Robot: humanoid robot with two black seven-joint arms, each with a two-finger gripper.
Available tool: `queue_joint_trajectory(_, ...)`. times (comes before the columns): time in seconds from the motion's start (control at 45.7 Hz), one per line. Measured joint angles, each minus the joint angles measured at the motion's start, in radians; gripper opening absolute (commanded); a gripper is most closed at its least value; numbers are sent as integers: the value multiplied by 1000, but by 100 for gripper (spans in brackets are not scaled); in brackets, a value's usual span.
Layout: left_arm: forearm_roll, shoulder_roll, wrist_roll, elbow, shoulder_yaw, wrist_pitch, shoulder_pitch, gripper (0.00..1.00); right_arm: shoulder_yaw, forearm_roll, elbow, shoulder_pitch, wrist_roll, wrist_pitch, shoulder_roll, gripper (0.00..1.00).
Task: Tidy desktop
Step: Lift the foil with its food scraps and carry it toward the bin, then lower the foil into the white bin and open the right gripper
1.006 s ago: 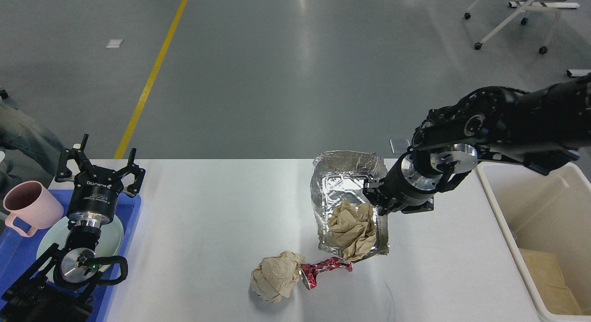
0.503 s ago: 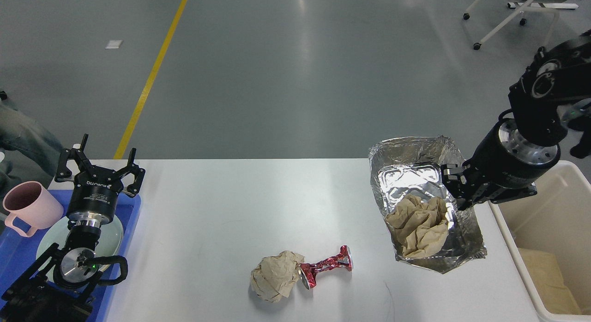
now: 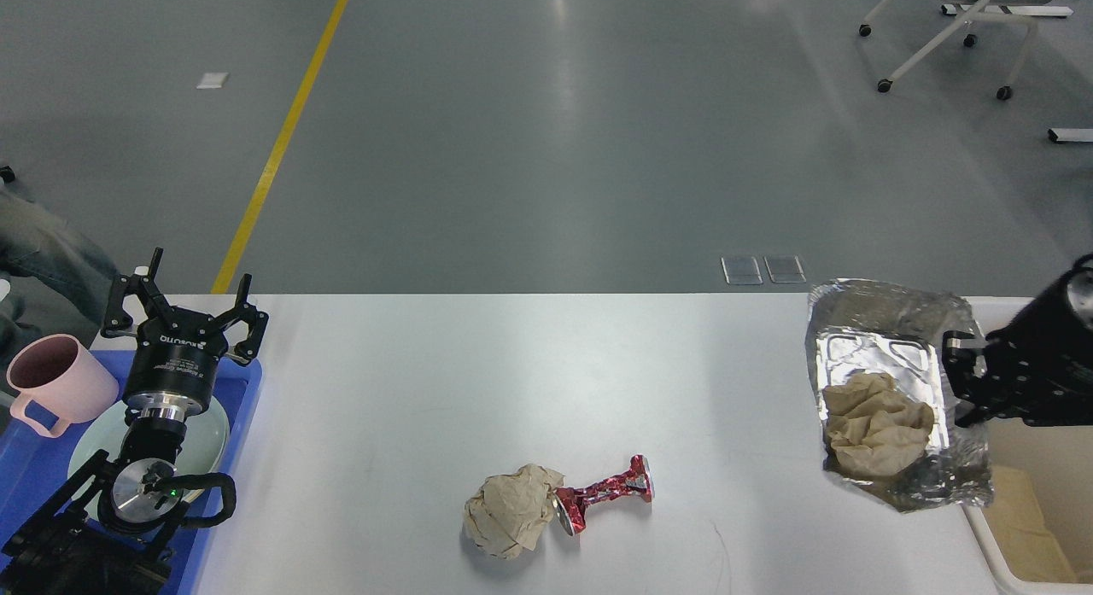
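White rounded-corner desktop [image 3: 427, 390]: my right gripper [image 3: 963, 382], pinching the crumpled silver foil tray [image 3: 879, 356], has carried it from centre to the cream bin [image 3: 1025, 484]; disposal seems near. Left gripper [image 3: 181, 309] spread, idle.

The black right arm is cut off by the right edge, so only its two-finger right gripper [image 3: 963, 382] and wrist show, and where the fingers meet the crumpled silver foil tray [image 3: 879, 369] they pinch its rim. The cream rectangular plastic bin [image 3: 1037, 527] is largely hidden behind that gripper and the foil and runs out of view at the right and bottom edges. At the left, the shallow blue plastic tray [image 3: 26, 484] is cut by the left and bottom edges, the pale green round plate [image 3: 90, 450] in it lies mostly under the black left arm, and a figure in grey-green trousers [image 3: 38, 245] is cropped to a leg.
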Motion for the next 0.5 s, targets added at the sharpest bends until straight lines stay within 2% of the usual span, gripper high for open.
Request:
queue_joint_trajectory(0.263,0,0,0,0,0,0,0,96,52,-43,-344,-268,3,-20,-310,0)
queue_joint_trajectory(0.372,0,0,0,0,0,0,0,96,165,-36,-473,-457,13,-79,-341,0)
queue_joint_trajectory(0.503,0,0,0,0,0,0,0,96,393,-26,-594,-746,17,-189,-338,0)
